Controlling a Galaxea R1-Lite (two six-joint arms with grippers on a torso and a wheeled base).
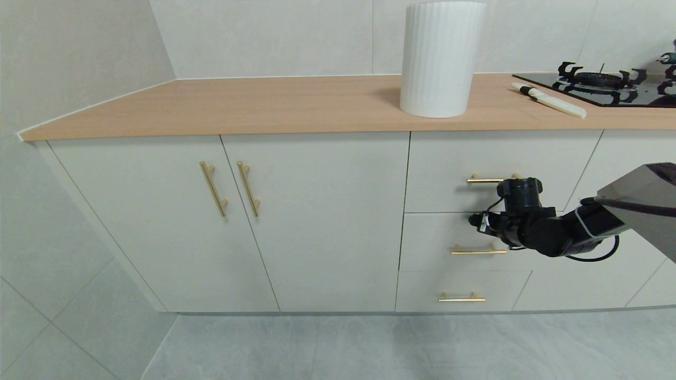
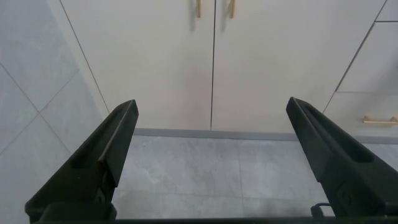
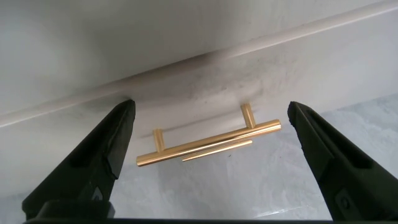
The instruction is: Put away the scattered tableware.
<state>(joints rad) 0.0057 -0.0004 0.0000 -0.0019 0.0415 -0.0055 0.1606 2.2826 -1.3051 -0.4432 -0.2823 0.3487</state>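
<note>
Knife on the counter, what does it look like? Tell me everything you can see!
The knife is long, slim and cream-white, with a short black band close to its far end. It looks smooth, like plastic or ceramic, and I cannot tell which end is the blade. It lies flat and slanted on the wooden counter, just in front of the black stove and to the right of the tall white ribbed container. Only the counter touches it.

No writing, label, number or sign can be read.
</note>
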